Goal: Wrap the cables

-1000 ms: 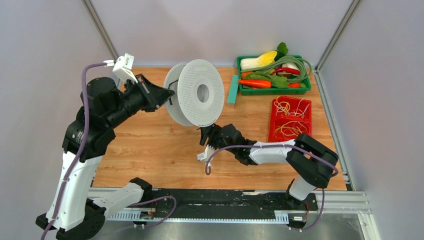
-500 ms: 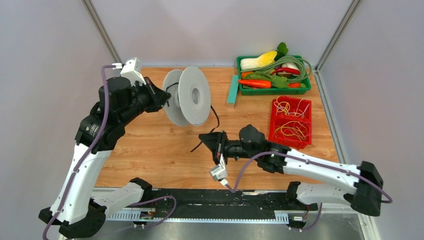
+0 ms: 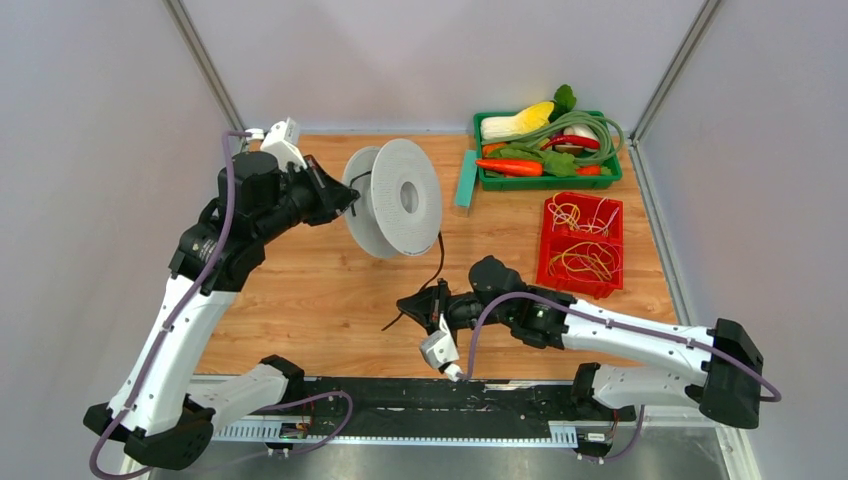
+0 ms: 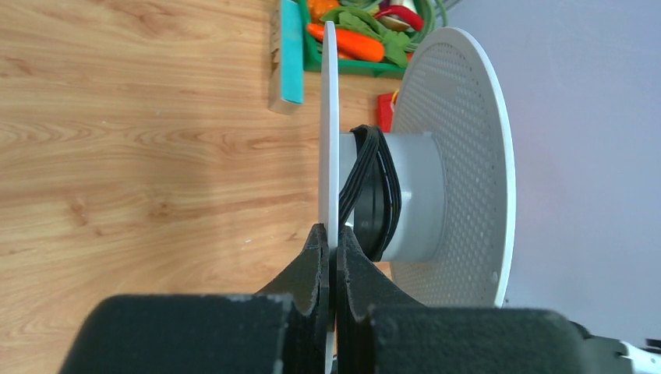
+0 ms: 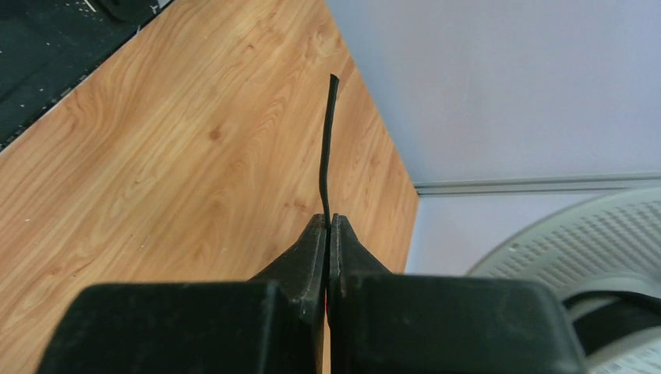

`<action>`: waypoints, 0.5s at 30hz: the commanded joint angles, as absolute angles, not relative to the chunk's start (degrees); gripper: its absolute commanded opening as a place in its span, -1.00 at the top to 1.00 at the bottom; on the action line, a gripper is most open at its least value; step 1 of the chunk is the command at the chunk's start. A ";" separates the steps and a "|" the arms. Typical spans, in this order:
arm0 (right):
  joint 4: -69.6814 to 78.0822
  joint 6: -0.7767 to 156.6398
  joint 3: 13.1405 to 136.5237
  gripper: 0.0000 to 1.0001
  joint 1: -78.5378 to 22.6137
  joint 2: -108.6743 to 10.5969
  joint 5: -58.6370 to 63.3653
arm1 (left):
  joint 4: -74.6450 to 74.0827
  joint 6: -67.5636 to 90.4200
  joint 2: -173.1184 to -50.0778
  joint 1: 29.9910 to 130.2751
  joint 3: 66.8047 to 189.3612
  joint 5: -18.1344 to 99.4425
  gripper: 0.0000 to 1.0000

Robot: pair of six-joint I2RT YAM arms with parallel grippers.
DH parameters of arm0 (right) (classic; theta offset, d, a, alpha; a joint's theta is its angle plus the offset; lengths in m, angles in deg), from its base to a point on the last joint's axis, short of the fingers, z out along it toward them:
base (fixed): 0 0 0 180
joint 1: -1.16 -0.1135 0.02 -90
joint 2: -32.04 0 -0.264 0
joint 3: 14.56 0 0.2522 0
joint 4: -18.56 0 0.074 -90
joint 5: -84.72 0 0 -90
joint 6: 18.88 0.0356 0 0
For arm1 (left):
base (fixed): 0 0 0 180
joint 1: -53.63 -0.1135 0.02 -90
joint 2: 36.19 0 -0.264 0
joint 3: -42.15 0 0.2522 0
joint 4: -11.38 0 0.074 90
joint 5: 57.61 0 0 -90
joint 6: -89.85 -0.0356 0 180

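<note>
- Cable (image 3: 438,262) is pinched in the right gripper (image 3: 412,300), with a short tail jutting past its fingertips.
- Left gripper (image 3: 345,200) is clamped on the spool (image 3: 405,200) flange, with wound turns just beyond its tips.

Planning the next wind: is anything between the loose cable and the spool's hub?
Nothing visible. The cable runs freely from the right end effector up to the spool, which the left end effector holds.
</note>
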State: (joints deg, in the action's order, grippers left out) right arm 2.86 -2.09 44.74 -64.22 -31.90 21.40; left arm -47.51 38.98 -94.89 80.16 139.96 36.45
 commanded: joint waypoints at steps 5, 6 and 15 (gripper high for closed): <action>14.02 8.43 49.37 0.99 -67.47 -32.47 24.16 | -40.89 43.00 -93.14 80.53 137.92 37.14 1.00; 15.24 11.15 50.51 0.99 -67.83 -32.82 24.51 | -40.53 43.26 -93.58 80.70 137.39 37.05 1.00; 24.30 39.45 63.61 0.99 -66.16 -39.85 13.10 | -39.04 40.02 -93.68 83.34 134.67 34.86 1.00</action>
State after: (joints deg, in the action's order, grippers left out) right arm 16.94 22.39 57.44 -67.45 -37.82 19.06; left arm -45.91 41.02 -95.89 81.82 135.42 36.32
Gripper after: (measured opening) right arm 0.010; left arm 0.019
